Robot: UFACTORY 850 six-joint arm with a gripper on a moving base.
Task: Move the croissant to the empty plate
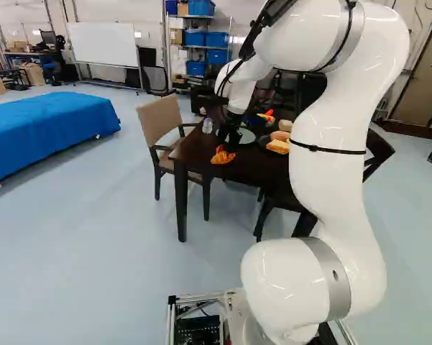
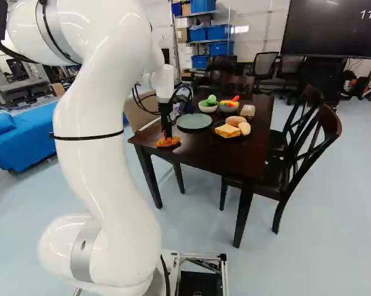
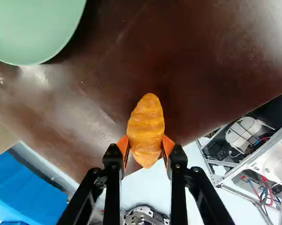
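Hand (image 2: 167,132) — croissant (image 3: 147,126) snug between its orange pads (image 3: 124,144)

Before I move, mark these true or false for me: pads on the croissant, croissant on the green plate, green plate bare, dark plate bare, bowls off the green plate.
1. Both orange pads of the gripper touch the croissant, one on each side. True.
2. The croissant is on the green plate. False: it is between the pads, off the plate and near the table's edge.
3. Nothing lies on the green plate. True.
4. The dark plate is bare. False: bread-like food lies on that plate.
5. The two bowls stand on the table, not on the green plate. True.
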